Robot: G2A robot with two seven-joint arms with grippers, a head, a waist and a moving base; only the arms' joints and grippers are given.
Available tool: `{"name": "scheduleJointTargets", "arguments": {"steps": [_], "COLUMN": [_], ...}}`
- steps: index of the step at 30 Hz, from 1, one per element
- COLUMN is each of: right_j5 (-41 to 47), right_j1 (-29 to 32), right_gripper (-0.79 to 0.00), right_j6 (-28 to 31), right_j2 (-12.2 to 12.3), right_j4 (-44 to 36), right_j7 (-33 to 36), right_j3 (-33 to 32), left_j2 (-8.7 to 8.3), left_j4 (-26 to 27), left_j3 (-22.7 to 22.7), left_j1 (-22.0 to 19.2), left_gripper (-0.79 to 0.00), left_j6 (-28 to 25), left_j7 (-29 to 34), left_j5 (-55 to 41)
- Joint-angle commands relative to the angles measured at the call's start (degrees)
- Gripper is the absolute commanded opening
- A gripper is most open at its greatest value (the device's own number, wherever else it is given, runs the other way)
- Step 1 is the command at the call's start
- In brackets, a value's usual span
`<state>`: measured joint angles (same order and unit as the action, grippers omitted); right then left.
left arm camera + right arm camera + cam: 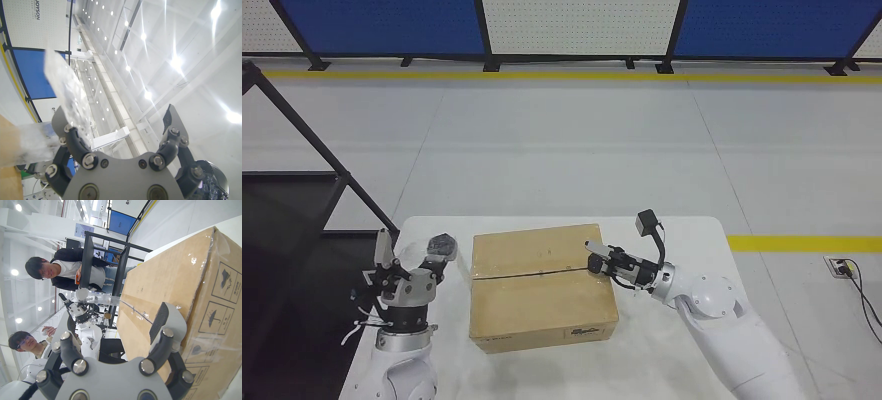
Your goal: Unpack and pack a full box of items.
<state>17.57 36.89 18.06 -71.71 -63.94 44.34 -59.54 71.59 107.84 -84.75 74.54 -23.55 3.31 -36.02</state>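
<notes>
The closed brown cardboard box [542,295] is lying on the white worktop [692,232] between both hands. The right hand [594,256] is gaping wide at its seam. The left hand [412,250], wide too, is pointing upward, a clear tape strip [64,81] clinging to it.

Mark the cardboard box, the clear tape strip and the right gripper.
cardboard box [542,300]: top view, near top flap.
clear tape strip [66,89]: left wrist view, mid-strip.
right gripper [591,256]: top view, between its fingers.

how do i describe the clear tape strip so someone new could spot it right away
Find the white table with the brown cardboard box in its middle. At the box's end by the left gripper, the tape strip clings to one of its open fingers. It alone is clear and crinkled; the box is opaque brown.
</notes>
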Motion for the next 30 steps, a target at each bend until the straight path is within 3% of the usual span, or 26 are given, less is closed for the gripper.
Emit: {"name": "scheduleJointTargets", "arguments": {"steps": [1, 30], "right_j5": [0.0, 0.0], "right_j1": [0.0, 0.0], "right_gripper": [0.0, 0.0], "right_j6": [0.0, 0.0], "right_j2": [0.0, 0.0], "right_j4": [0.0, 0.0], "right_j7": [0.0, 0.0], "right_j3": [0.0, 0.0], "left_j2": [0.15, 1.93], "left_j4": [0.13, -2.37], "left_j3": [0.54, 6.17], "left_j1": [0.01, -2.95], "left_gripper": [0.0, 0.0], "left_j6": [-0.22, 1.7], "left_j7": [0.21, 4.3], "left_j5": [0.3, 1.67]}}
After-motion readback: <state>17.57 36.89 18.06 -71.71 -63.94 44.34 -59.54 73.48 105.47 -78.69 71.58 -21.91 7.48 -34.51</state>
